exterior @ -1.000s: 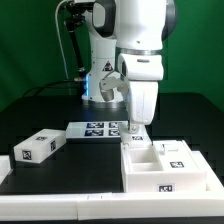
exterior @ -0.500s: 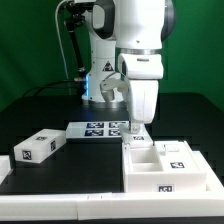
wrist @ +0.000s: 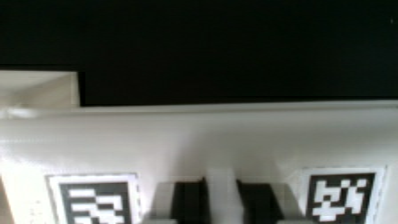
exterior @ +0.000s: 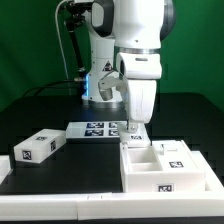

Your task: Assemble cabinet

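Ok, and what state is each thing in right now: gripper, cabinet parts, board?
Two-finger gripper: shut on the frame's rear wall, pointing straight down.
White plastic boxy cabinet frame: resting on the table, compartments open upward.
Small white tagged drawer block: loose on the table, apart from the frame, ungripped.
Thin flat white marker board: lying flat on the table.

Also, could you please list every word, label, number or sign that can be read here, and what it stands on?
No words, brands or numbers are readable anywhere.
Only square black-and-white tags, patterns rather than text: on the drawer block, the marker board and the cabinet frame; and a triangular warning sign on the robot's arm.
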